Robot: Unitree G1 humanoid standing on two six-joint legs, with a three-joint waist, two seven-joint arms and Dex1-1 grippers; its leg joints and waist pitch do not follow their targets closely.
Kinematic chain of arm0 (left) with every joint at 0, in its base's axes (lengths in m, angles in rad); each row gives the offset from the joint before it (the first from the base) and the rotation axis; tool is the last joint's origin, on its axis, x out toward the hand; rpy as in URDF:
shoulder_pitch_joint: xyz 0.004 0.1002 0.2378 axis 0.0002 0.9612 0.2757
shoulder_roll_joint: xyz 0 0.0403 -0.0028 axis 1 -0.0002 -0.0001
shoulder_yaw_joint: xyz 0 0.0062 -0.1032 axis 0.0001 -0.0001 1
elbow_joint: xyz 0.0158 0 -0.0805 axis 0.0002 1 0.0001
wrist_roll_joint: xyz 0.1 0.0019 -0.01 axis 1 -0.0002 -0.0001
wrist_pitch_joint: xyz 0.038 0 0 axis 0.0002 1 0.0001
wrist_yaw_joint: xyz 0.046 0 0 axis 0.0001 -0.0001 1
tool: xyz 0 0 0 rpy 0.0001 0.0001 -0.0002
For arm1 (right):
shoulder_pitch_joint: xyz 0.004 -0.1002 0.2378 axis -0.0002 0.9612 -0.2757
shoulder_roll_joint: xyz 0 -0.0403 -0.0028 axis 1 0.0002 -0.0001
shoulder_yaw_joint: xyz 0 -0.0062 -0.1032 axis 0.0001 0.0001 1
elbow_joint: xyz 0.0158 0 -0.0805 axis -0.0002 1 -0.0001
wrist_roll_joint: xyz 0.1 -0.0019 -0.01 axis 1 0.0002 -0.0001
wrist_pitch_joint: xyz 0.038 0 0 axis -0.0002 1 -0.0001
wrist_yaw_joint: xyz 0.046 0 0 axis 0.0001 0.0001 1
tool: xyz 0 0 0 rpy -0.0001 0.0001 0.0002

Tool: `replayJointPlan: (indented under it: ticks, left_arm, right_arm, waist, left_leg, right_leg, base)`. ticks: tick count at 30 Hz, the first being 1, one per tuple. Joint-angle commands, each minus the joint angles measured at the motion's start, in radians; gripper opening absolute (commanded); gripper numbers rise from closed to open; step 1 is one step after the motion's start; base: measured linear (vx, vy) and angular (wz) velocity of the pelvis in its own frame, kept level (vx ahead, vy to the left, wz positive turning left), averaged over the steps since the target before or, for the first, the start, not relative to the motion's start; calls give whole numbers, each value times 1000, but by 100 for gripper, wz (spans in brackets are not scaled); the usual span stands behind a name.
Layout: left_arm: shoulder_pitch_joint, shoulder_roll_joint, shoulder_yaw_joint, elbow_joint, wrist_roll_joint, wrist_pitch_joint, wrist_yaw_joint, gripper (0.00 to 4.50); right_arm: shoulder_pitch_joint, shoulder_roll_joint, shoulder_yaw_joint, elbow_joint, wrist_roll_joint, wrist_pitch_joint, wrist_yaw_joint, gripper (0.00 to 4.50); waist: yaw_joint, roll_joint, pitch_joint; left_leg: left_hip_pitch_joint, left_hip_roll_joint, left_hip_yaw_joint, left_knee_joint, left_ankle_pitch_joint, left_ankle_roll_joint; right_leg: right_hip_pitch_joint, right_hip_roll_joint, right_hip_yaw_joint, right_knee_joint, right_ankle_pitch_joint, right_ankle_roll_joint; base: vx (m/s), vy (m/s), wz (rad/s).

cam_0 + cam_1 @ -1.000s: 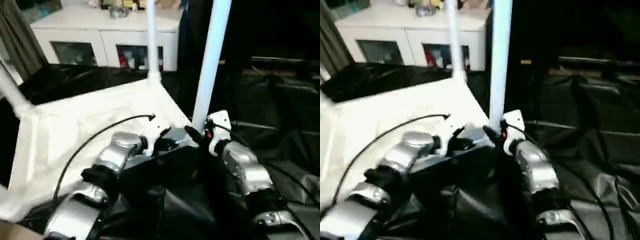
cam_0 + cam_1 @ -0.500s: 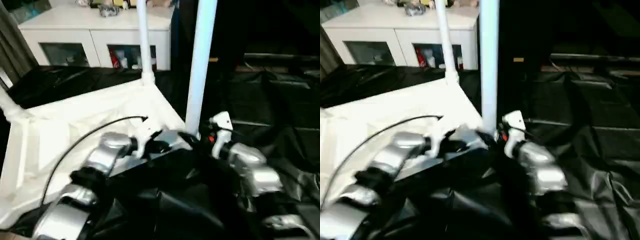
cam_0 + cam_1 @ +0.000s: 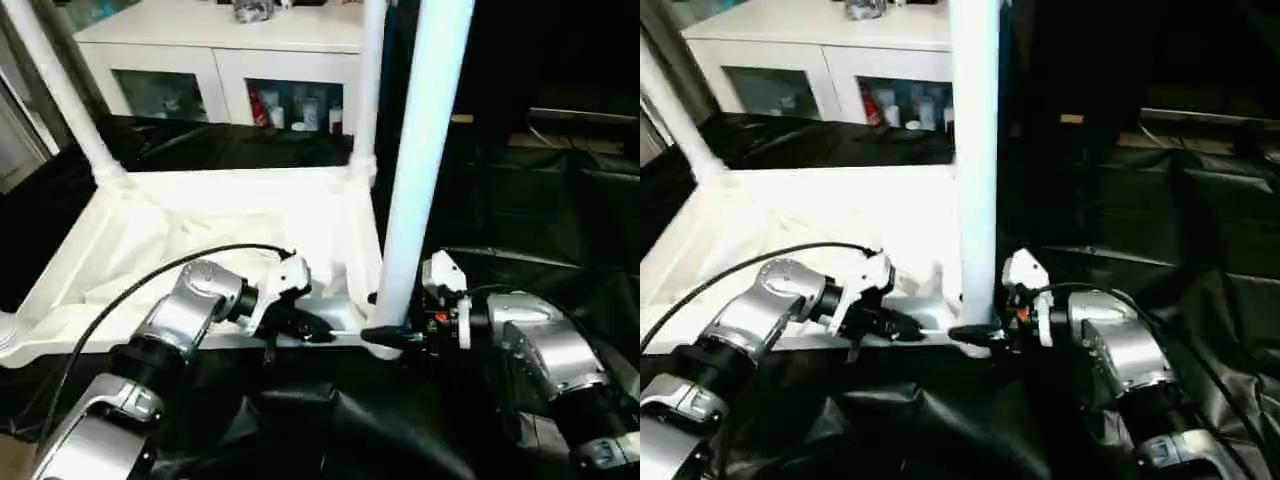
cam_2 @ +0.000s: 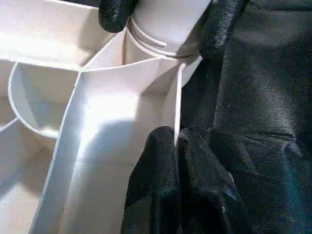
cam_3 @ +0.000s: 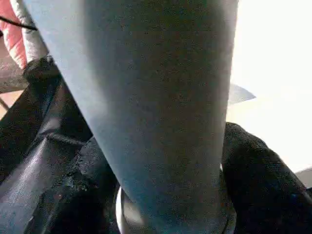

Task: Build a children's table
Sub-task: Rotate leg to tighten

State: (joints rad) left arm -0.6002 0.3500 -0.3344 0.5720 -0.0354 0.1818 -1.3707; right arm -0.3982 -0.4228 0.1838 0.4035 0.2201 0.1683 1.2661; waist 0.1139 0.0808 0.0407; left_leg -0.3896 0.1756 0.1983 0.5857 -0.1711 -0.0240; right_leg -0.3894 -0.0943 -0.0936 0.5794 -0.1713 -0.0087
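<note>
The table (image 3: 230, 225) lies upside down on black sheeting (image 3: 560, 220), ribbed underside up, legs pointing upward. The right gripper (image 3: 385, 335) is clamped around the base of the near leg (image 3: 415, 170) at its corner socket. The left gripper (image 4: 178, 161) is pinched together on the table's near rim beside that corner; a white cabinet (image 3: 230, 60) stands behind.

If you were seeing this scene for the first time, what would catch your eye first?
The near white leg rises from the corner socket of the upturned table top, its base clasped by the right tool. Beside it, the left tool pinches the top's near rim, and a white glass-door cabinet stands behind.
</note>
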Motion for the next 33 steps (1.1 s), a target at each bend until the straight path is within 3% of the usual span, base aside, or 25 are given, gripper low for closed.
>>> replayJointPlan:
  ticks: [1, 7, 10, 12, 14, 15, 17, 18, 19, 22, 25, 26, 27, 29, 31, 33]
  left_arm:
    - [-13, 4, 4, -43, -21, 6, -7, 0]
    - [-14, -8, 23, -32, -6, 0, 61, 0]
    - [-49, -66, 64, 38, 33, -8, 262, 0]
    - [-71, -105, 90, 73, 36, -3, 359, 0]
    - [-71, -105, 90, 73, 36, -3, 359, 0]
    - [-84, -135, 100, 93, 37, 2, 412, 0]
    - [-115, -215, 116, 144, 44, 9, 546, 0]
    - [-119, -226, 119, 152, 45, 9, 566, 0]
    - [-131, -256, 127, 173, 46, 12, 610, 0]
    - [-138, -293, 127, 182, 41, 9, 625, 0]
    - [-135, -294, 121, 175, 37, 7, 609, 0]
    - [-130, -291, 116, 166, 34, 6, 589, 0]
    - [-127, -288, 114, 161, 34, 3, 571, 0]
    - [-107, -262, 97, 132, 26, -14, 483, 0]
    - [-95, -243, 89, 113, 20, -24, 428, 0]
    - [-73, -201, 69, 67, 6, -26, 327, 0]
  right_arm:
    - [-6, 2, 34, 10, -13, 15, 31, 274]
    - [9, 11, 52, 4, -24, 31, 25, 249]
    - [16, 64, 27, 50, -62, 14, -138, 248]
    - [11, 109, 5, 92, -94, -20, -266, 248]
    - [11, 109, 5, 92, -94, -20, -266, 246]
    - [-1, 156, -33, 127, -93, -6, -380, 238]
    - [-14, 269, -107, 191, -80, 9, -612, 222]
    - [-16, 286, -115, 200, -80, 8, -644, 218]
    - [-16, 328, -125, 217, -88, 0, -713, 218]
    - [-18, 391, -90, 217, -113, -44, -730, 218]
    - [-24, 405, -76, 214, -109, -66, -706, 218]
    - [-27, 404, -75, 207, -96, -62, -681, 264]
    - [-30, 405, -82, 202, -86, -52, -657, 276]
    - [-29, 368, -75, 172, -84, -46, -589, 286]
    - [-25, 339, -65, 151, -81, -40, -539, 299]
    - [-3, 262, -38, 88, -50, -7, -398, 299]
  waist:
    - [-2, -10, -62]
    - [0, -14, -64]
    - [-1, -15, -62]
    - [-7, -18, -57]
    - [-11, -19, -55]
    - [-14, -19, -54]
    - [-27, -18, -51]
    - [-35, -18, -50]
    - [-39, -22, -52]
    - [-48, -17, -50]
    - [-54, -18, -51]
    - [-54, -16, -51]
    - [-54, -13, -51]
    - [-55, -13, -52]
    - [-60, -13, -55]
    - [-57, -11, -58]
  left_leg:
    - [29, 68, -31, -75, -288, 37]
    - [26, 69, -31, -72, -253, 47]
    - [28, 69, -30, -72, -255, 41]
    - [32, 63, -31, -74, -295, 20]
    - [31, 61, -37, -77, -322, 6]
    - [32, 63, -37, -80, -340, 5]
    - [35, 60, -37, -81, -360, -7]
    - [42, 59, -41, -82, -396, -27]
    - [36, 57, -43, -84, -392, -26]
    - [37, 55, -44, -86, -420, -20]
    - [35, 53, -42, -85, -422, -3]
    - [33, 54, -42, -85, -413, 2]
    - [33, 55, -43, -86, -409, 3]
    - [33, 57, -42, -86, -411, 8]
    - [23, 58, -43, -88, -385, 17]
    - [26, 60, -40, -85, -356, 29]
  right_leg:
    - [38, -75, 52, -59, -241, -229]
    - [38, -74, 51, -57, -230, -223]
    - [33, -74, 52, -58, -231, -226]
    - [32, -78, 52, -71, -312, -211]
    - [37, -79, 48, -76, -389, -181]
    - [35, -77, 49, -79, -409, -165]
    - [27, -77, 51, -84, -420, -168]
    - [23, -77, 47, -88, -458, -163]
    - [31, -77, 46, -89, -466, -146]
    - [25, -77, 46, -98, -467, -135]
    - [27, -75, 47, -97, -454, -139]
    - [28, -76, 48, -97, -444, -142]
    - [29, -75, 48, -95, -436, -144]
    - [31, -74, 48, -93, -412, -153]
    - [39, -73, 49, -84, -356, -167]
    - [41, -72, 49, -79, -298, -190]
  base:
    - [0, 0, 0]
    - [0, 0, 0]
    - [0, 0, 0]
    - [0, 0, 0]
    - [0, 0, 0]
    - [0, 0, 0]
    - [0, 0, 0]
    - [0, 0, 0]
    - [0, 0, 0]
    - [0, 0, 0]
    - [0, 0, 0]
    - [0, 0, 0]
    - [0, 0, 0]
    - [0, 0, 0]
    - [0, 0, 0]
    - [0, 0, 0]
